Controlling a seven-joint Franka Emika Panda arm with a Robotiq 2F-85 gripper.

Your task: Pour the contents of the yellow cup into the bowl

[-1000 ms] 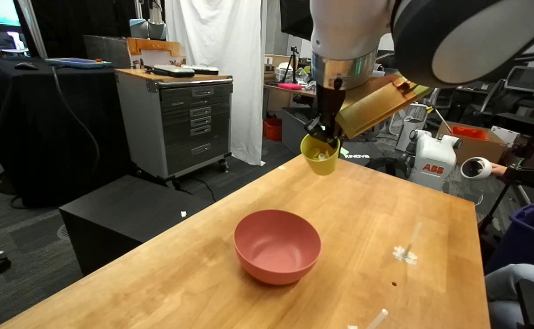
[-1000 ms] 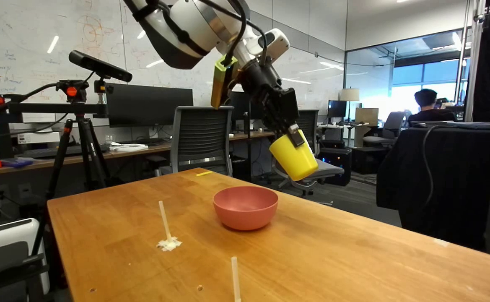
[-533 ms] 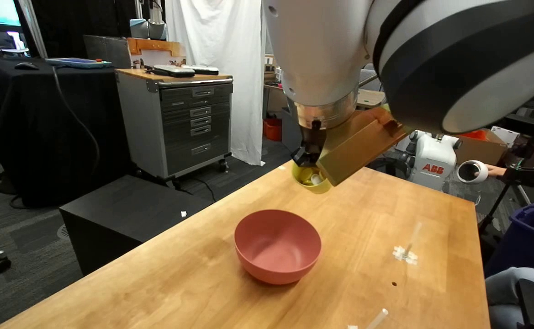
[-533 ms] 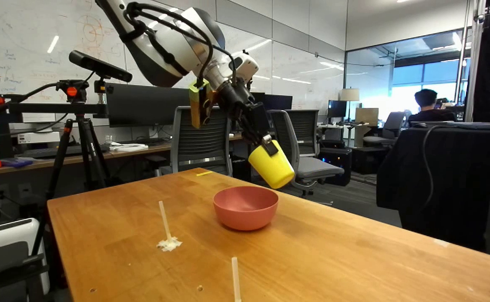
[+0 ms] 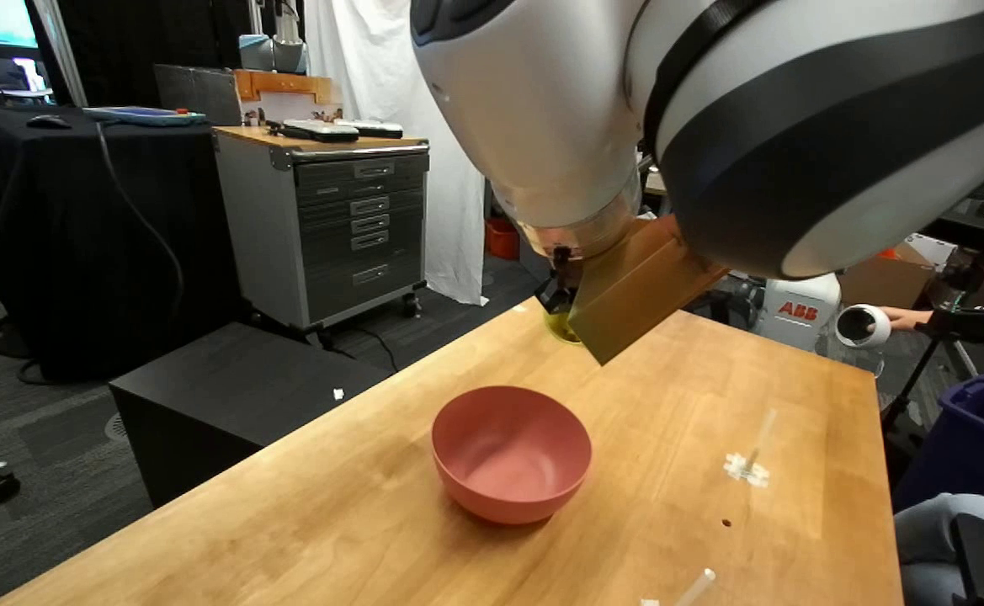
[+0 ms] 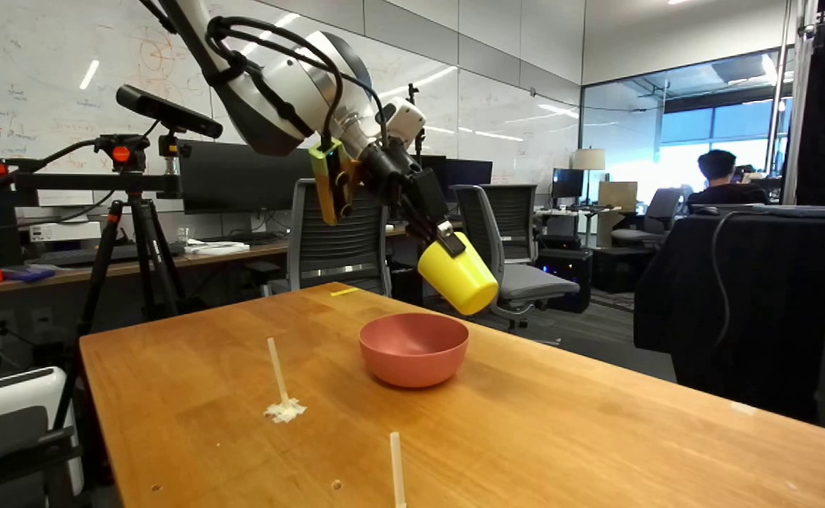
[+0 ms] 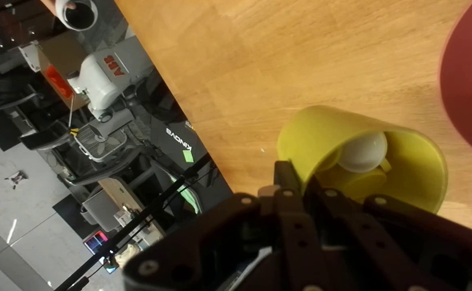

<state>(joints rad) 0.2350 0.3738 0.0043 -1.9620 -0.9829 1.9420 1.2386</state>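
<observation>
Several white and yellow pieces [image 7: 363, 153] sit in the cup [image 6: 460, 279], which hangs tilted above the bench [image 6: 560, 423], apparently beside the bowl [image 6: 414, 363], not over it. The claw [image 7: 301, 182] is clamped on the cup's wall. Tipping before the cup crosses the bowl's rim could spill pieces onto the bench; a one-sided grip could let the cup swivel. In an exterior view the amber housing [image 5: 647, 290] hides most of the cup; the wrist view cuts off the bowl, and the claw covers part of the cup's inside.
</observation>
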